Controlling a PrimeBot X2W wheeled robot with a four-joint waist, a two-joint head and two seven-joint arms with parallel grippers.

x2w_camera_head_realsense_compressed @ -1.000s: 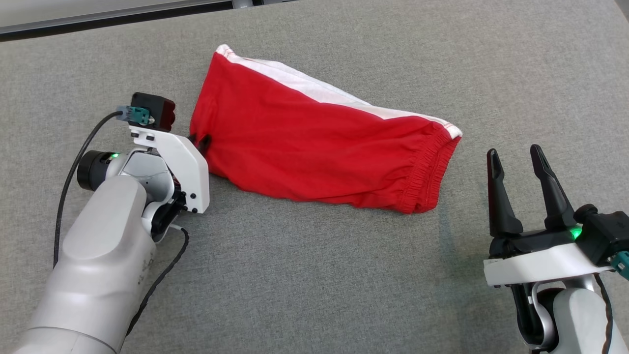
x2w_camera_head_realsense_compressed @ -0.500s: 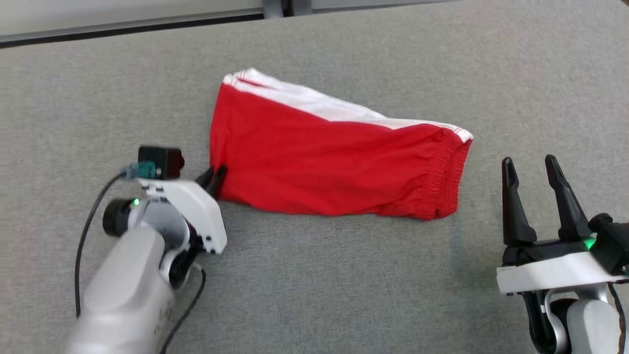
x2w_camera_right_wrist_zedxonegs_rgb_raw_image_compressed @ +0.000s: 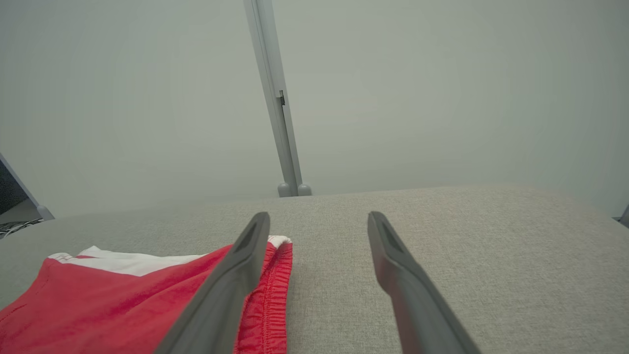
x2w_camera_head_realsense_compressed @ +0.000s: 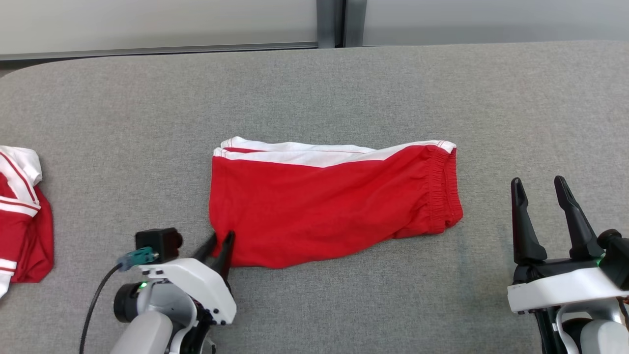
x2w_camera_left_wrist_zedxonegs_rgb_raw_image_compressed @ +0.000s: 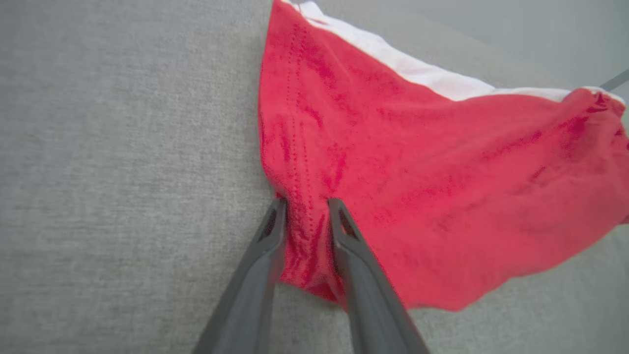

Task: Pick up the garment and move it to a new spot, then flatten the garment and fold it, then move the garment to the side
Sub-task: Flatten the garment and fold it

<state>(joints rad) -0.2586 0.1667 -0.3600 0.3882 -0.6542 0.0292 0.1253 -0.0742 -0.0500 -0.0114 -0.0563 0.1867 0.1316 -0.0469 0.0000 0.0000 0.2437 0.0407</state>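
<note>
My left pincer [x2w_camera_head_realsense_compressed: 222, 237] pinches the near-left corner of the folded red-and-white fabric shorts [x2w_camera_head_realsense_compressed: 334, 206], long axis running rightward toward my spread right pincer [x2w_camera_head_realsense_compressed: 537, 181].

**Red shorts on grey cloth**

The shorts [x2w_camera_head_realsense_compressed: 334, 206] are bright red, with a white band along the far edge and a thin line of red stitching running through the white near the hem. The table [x2w_camera_head_realsense_compressed: 344, 88] under them is covered in plain, faintly mottled grey fabric. A second garment [x2w_camera_head_realsense_compressed: 22, 216] at the left edge is also red, crossed by white stripes. The left gripper [x2w_camera_head_realsense_compressed: 222, 237] and right gripper [x2w_camera_head_realsense_compressed: 537, 181] have near-black fingers on white housings, each with a small green light. A teal connector [x2w_camera_head_realsense_compressed: 137, 256] sits beside the black camera [x2w_camera_head_realsense_compressed: 158, 242] on the left one. The wall [x2w_camera_head_realsense_compressed: 147, 22] is pale grey.
</note>
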